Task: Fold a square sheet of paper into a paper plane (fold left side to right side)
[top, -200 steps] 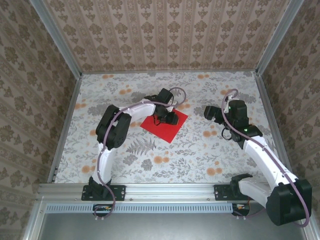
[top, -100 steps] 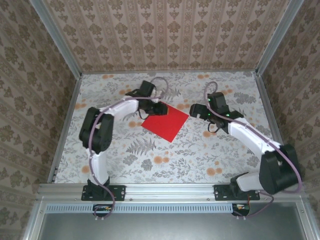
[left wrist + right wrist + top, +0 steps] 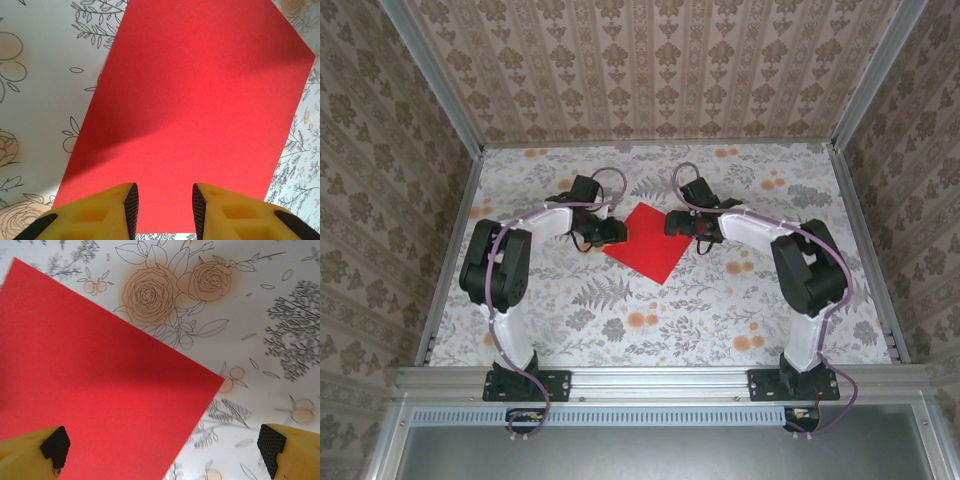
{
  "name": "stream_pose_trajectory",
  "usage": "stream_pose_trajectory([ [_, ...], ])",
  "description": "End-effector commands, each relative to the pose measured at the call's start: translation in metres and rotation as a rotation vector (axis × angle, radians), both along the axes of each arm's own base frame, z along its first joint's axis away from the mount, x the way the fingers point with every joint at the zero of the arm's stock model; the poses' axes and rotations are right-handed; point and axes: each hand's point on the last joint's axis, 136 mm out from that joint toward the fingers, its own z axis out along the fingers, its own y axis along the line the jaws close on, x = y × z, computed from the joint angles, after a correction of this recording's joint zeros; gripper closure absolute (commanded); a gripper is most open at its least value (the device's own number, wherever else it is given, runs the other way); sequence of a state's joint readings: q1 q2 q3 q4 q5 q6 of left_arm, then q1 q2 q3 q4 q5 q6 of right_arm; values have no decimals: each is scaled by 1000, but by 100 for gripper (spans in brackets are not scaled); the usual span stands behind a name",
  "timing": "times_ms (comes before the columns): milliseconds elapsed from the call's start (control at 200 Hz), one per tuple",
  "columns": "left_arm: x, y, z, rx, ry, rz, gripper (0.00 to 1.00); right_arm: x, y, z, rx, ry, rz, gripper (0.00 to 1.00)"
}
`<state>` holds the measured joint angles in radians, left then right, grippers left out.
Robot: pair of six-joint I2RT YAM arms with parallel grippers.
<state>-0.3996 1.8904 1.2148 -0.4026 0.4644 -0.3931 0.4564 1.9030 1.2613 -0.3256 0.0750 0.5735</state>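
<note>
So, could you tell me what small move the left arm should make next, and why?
Probably lower the left gripper and close it on the sheet's near edge. The sheet lies flat and unfolded, the jaws stand apart just over that edge with nothing held, and the right gripper hangs wide open at the sheet's other side.
</note>
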Motion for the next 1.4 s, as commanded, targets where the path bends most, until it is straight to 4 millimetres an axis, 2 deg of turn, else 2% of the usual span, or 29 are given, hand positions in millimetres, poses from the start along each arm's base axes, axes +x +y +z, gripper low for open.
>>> stream_pose_trajectory([
  [0, -10, 0, -16, 20, 64, -4, 64, 6, 0, -10, -59, 37, -8, 0],
  [235, -17, -7, -26, 56, 88, -31, 64, 7, 14, -33, -44, 85, 20, 0],
  [500, -19, -9, -37, 77, 105, -36, 66, -4, 39, -39, 5, 117, 66, 0],
  [750, -15, -15, -30, 41, 86, -35, 66, -15, 61, -34, 41, 131, 114, 2],
  [900, -10, -22, -20, -5, 57, -35, 66, -22, 70, -30, 88, 145, 140, 14],
  [1085, -4, -30, -6, -84, 24, -31, 65, -25, 79, -24, 138, 150, 169, 37],
  [1245, 5, -23, 15, -142, -37, -16, 64, -23, 88, -9, 192, 122, 209, 55],
  [1395, 13, -4, 46, -203, -129, 16, 59, -21, 92, 15, 271, 73, 252, 73],
])
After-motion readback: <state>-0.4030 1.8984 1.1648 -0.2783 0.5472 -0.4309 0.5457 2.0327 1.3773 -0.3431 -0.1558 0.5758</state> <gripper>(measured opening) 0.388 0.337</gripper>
